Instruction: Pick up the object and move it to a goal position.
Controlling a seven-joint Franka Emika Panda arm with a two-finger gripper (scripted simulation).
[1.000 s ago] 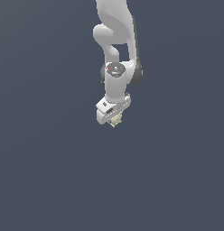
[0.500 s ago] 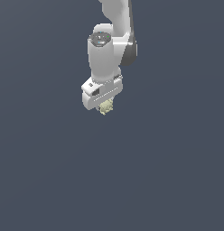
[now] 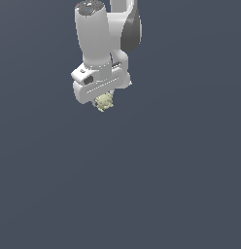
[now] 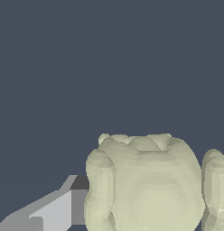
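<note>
The object (image 3: 104,102) is a small pale yellow-cream lumpy chunk. It hangs just under the white hand of my gripper (image 3: 105,100), held between the fingers, which it mostly hides. The arm reaches down from the top of the exterior view. In the wrist view the object (image 4: 147,185) fills the near field, with one grey finger (image 4: 55,210) pressed against its side. The other finger is hidden behind the chunk.
A plain dark grey-blue surface (image 3: 142,185) fills the rest of both views. No other objects, containers or edges show.
The arm has risen toward the top of the exterior view and swung a little to its left, carrying the object with it. The hand looks larger now.
</note>
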